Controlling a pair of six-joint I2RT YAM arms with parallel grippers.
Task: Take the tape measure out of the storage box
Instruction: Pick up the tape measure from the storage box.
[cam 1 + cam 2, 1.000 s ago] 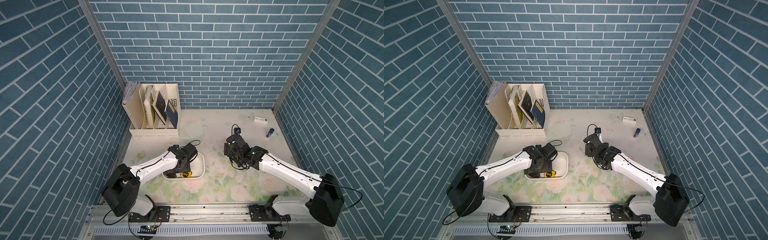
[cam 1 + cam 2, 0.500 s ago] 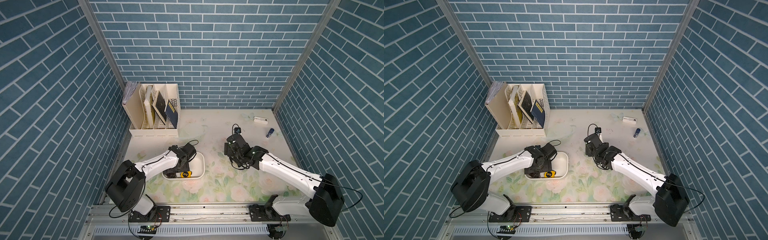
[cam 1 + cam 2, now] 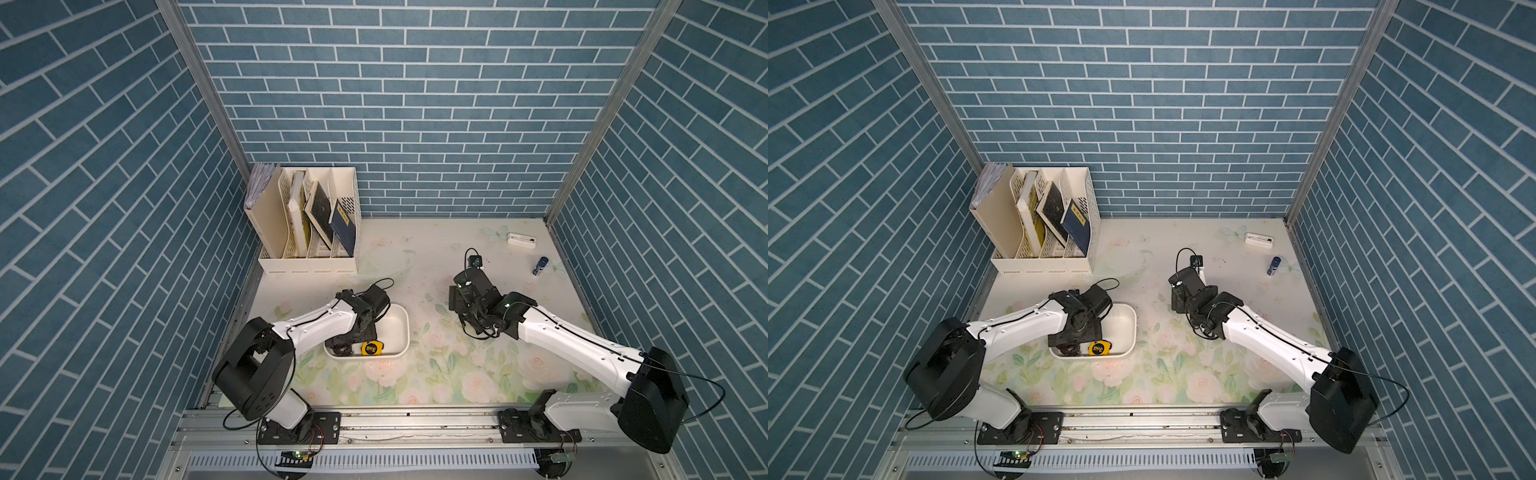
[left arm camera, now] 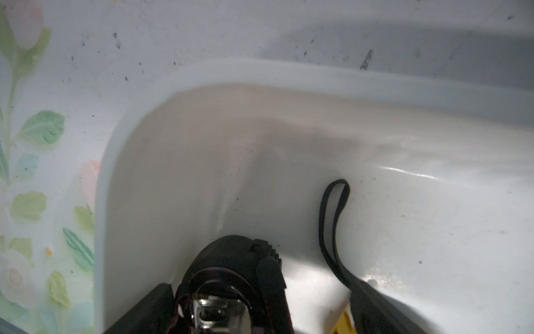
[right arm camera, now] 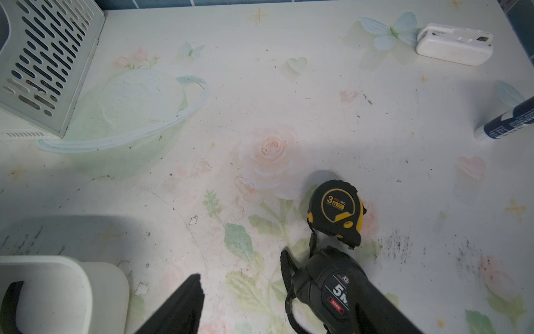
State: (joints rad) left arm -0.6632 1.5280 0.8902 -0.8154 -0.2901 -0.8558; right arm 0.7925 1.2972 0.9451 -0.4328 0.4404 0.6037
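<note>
Left tool [image 4: 261, 292]: jaws at widest, empty, down inside shallow white plastic storage box [image 3: 392, 328], straddling black rounded tape measure [image 4: 231, 271]; yellow-and-black tape measure [image 3: 371, 348] just beside, also in box.
Risks: black wrist strap [image 4: 326, 219] may snag finger; closing may pinch yellow neighbour or box wall; light box may ride up on lift.
Right tool [image 3: 456, 300]: part open, gripping nothing.
Surface [image 3: 436, 374]: white floral print, scuffed.
Room: blue brick-pattern walls [image 3: 395, 104]; cream slotted file organizer [image 3: 307, 266] at back.

Black tape measure [image 4: 231, 274]: cut off by the left wrist picture's edge.
Yellow tape measure [image 4: 344, 324]: only a sliver shows there.
Blue tube [image 5: 508, 121]: cut off at the right wrist picture's edge.
</note>
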